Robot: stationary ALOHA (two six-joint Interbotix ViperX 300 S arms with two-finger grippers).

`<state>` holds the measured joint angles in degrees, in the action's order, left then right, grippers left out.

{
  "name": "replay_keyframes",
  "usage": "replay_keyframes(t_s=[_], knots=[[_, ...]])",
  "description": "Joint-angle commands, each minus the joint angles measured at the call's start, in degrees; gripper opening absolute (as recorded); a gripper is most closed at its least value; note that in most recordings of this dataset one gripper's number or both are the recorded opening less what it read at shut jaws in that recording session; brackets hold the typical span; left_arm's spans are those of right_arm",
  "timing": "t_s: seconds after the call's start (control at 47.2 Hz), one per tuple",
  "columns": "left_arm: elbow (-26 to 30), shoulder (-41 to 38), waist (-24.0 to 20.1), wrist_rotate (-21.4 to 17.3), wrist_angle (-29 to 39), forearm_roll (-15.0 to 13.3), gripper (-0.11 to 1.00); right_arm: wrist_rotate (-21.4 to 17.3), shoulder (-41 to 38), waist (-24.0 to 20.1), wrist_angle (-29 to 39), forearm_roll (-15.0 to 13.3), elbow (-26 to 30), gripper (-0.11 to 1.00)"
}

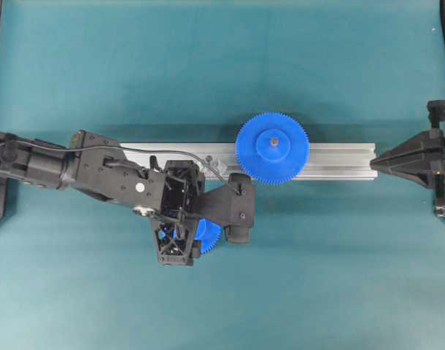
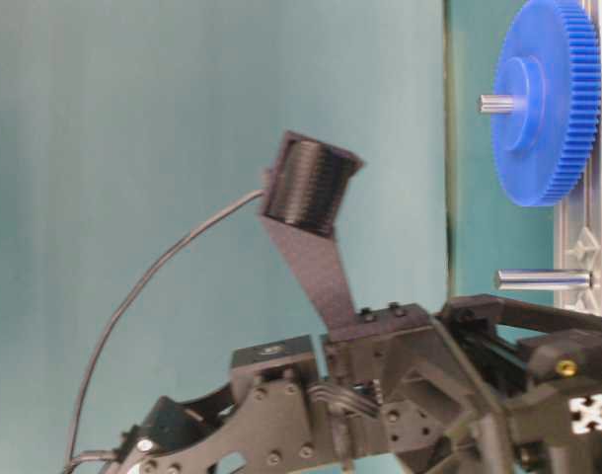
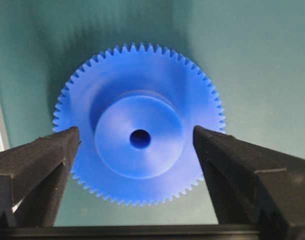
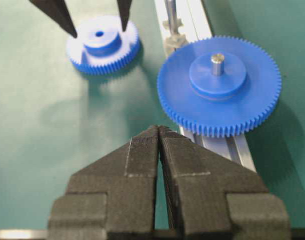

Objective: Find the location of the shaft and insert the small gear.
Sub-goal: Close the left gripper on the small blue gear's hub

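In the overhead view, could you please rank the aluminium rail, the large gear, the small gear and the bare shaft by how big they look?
1. aluminium rail, longest by far
2. large gear
3. small gear, mostly hidden under the left end effector
4. shaft, a tiny pin on the rail

No legible text, labels or numbers on anything in view.
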<state>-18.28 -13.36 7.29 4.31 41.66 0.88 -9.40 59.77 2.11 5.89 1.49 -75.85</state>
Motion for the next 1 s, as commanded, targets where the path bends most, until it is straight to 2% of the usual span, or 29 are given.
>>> replay_keyframes(t_s=[0.0,0.826,0.974], knots=[[1.14,0.88,-0.09,-0.09,-0.18,0.18,0.94,-0.44,-0.62,0.18,-0.26,0.09,0.62,0.05],[0.44,-1.14,-0.79,0.09,-0.35,0.18,0.93,-0.44,-0.53,0.09,-0.35,0.00,0.53,0.05],[0.53,-1.23,-0.79,0.18,-0.26,0.09,0.88,-0.44,-0.53,0.18,-0.26,0.00,0.53,0.05]])
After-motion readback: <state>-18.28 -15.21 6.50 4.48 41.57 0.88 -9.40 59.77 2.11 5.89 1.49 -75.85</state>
